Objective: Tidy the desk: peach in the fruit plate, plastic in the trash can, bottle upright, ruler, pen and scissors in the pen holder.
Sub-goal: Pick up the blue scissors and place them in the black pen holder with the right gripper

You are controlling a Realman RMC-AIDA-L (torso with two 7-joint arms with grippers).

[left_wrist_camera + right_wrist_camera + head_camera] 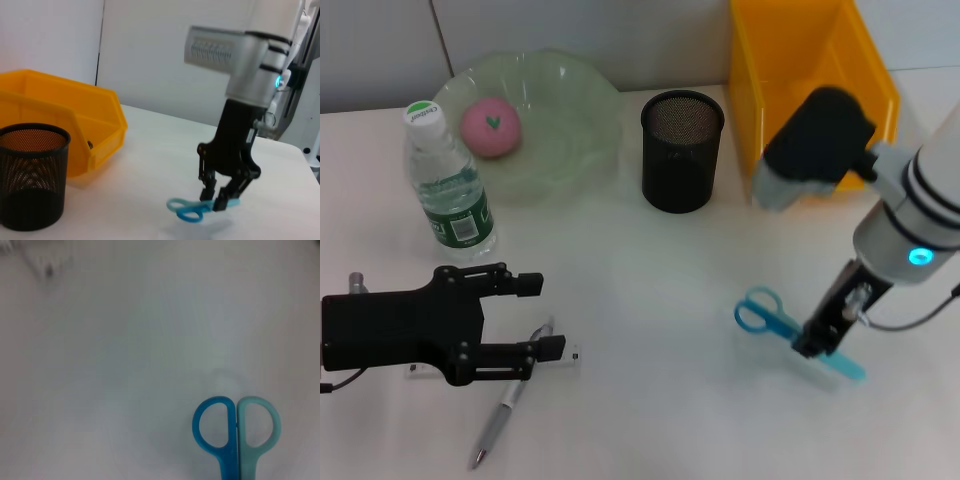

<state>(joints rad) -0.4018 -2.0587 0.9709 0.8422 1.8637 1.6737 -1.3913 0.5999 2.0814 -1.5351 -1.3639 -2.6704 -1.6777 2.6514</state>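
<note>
The pink peach [490,128] lies in the green fruit plate [582,110]. The bottle [450,185] stands upright beside the plate. The black mesh pen holder [682,150] [31,175] stands mid-table, with the yellow trash can [810,70] [75,125] to its right. My right gripper [817,335] [220,197] is shut on the blades of the blue scissors [760,312] [186,210] [235,432], low over the table. My left gripper [535,315] hangs open over the silver pen [503,412] and the clear ruler [574,354]. The plastic is out of view.
A white wall runs behind the table. Bare tabletop [650,300] lies between the two grippers and in front of the pen holder. The table's right edge [300,150] is near the right arm.
</note>
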